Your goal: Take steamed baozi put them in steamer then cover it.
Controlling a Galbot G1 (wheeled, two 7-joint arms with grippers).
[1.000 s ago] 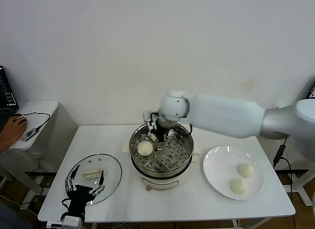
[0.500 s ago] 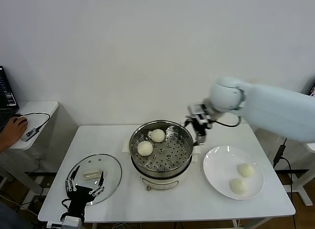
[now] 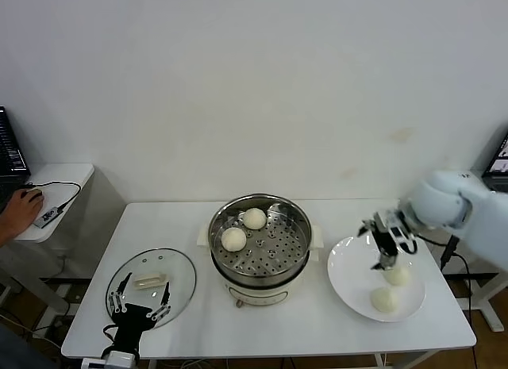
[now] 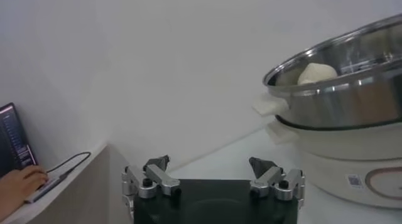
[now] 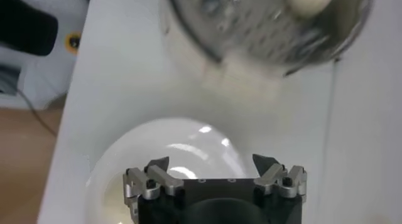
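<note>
On the white counter [image 3: 262, 325] the steamer [image 3: 260, 246] stands uncovered, with two steamed baozi [image 3: 244, 228] side by side on its perforated tray. To its right a white plate [image 3: 345, 274] carries two more buns [image 3: 390, 287]. The right hand [image 3: 386, 244] hangs over the plate's far part, still high above the nearer-to-wall bun, fingers spread and empty. The cover [image 3: 151, 275] lies flat at the counter's left, and the left hand [image 3: 137, 304], fingers apart, waits at its near edge.
</note>
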